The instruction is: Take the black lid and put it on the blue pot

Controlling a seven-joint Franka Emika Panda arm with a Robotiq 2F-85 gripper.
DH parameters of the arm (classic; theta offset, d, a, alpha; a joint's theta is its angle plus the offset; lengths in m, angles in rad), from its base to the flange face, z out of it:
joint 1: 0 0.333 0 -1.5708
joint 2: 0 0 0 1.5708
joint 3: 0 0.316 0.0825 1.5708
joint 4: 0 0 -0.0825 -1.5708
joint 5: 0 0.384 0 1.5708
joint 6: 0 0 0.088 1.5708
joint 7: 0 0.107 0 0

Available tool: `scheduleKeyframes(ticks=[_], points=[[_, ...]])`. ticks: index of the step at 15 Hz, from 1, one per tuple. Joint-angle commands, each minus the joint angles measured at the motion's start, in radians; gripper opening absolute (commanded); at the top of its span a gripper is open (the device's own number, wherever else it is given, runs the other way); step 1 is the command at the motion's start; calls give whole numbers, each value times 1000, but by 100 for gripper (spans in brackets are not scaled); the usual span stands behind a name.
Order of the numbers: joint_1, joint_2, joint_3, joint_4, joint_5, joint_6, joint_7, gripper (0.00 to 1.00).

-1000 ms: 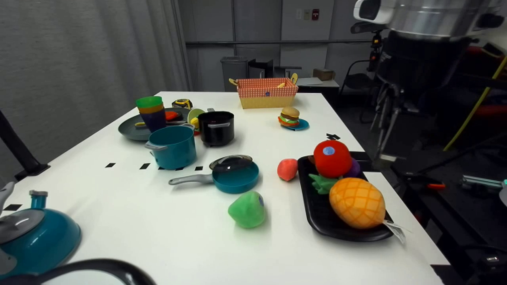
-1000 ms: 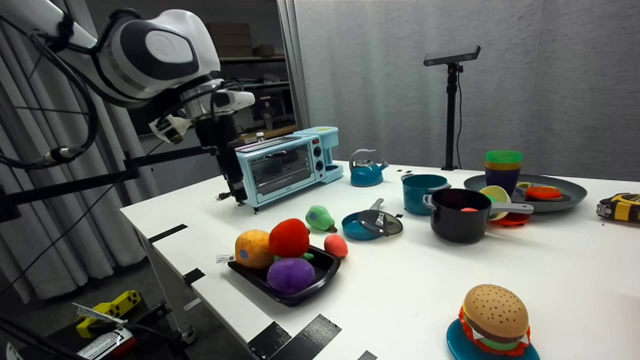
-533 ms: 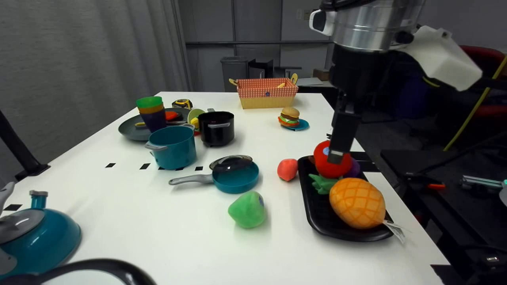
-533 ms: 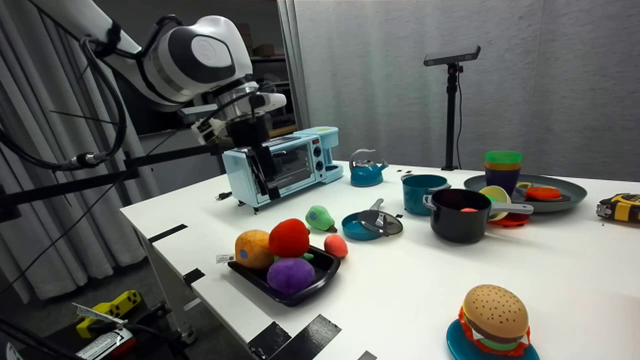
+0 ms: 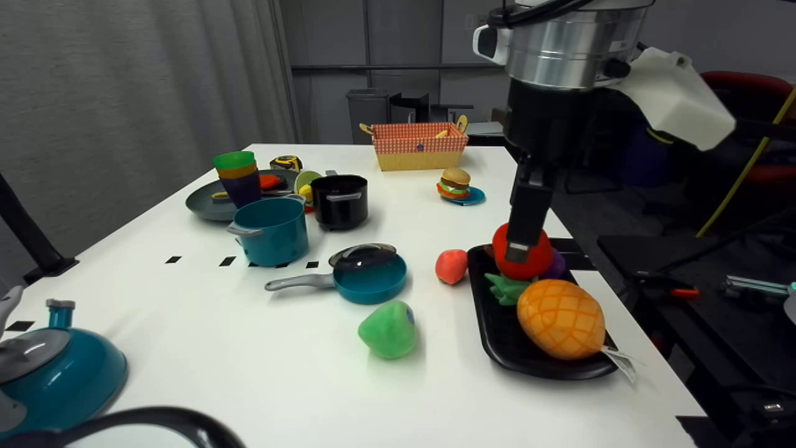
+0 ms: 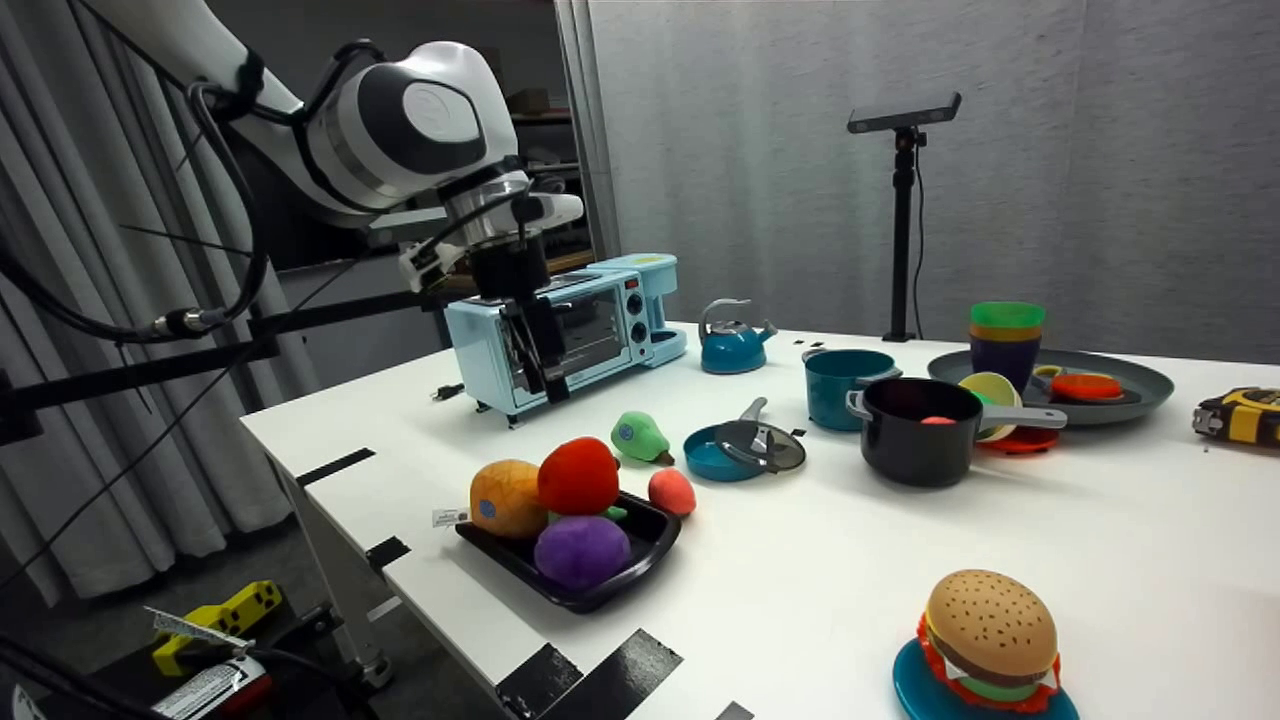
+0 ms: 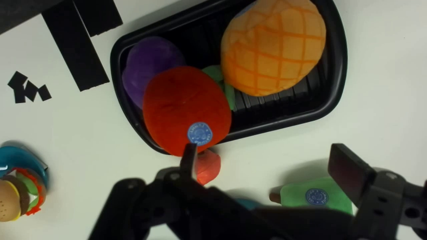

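Around the middle of the table (image 5: 261, 367), roughly halfway between the robot-side edge and the edge along the curtain (image 5: 137, 87): black lid (image 5: 362, 257), lying askew across the rim of the blue pan (image 5: 371, 285). Overhangs toward the edge with the checked basket (image 5: 418, 157); can't tell if the overhang touches the table. Blue pot (image 6: 832, 400) is uncovered, closer to the curtain edge, black pot (image 6: 915, 450) right beside it.

End effector (image 7: 267, 163): fingers wide apart, nothing between them. It hangs near the robot-side edge by the black tray (image 5: 500, 336), well apart from the lid. Can't make out the lid in the wrist view.

Handling, my read: thin, stiff, light, probably slick. Dark part looks see-through in an exterior view, so smooth plastic or glass; treat as fragile. Grey strip across the top looks like a handle. Best hold is there, one finger each side, near centre so it hangs level. Fallback: pinch the overhanging rim, but expect droop and twist in the pads.

Watch: don't press down, lid could rock on the pan rim and skate off, or drag the pan. Light squeeze, straight lift, level before the pot. Lid looks no wider than the pot mouth, so an off-centre release may drop inside.
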Motion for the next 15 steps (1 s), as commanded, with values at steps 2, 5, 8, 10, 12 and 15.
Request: scheduleKeyframes(ticks=[2,5,8,10,12,15], points=[[46,3,-38,9,48,-54,-41,100],[54,0,-41,8,37,-79,22,100],[39,156,-48,96,-36,10,147,100],[47,223,-64,144,-104,65,252,100],[70,300,-110,210,-167,98,336,100],[121,383,-164,287,-166,95,385,100]])
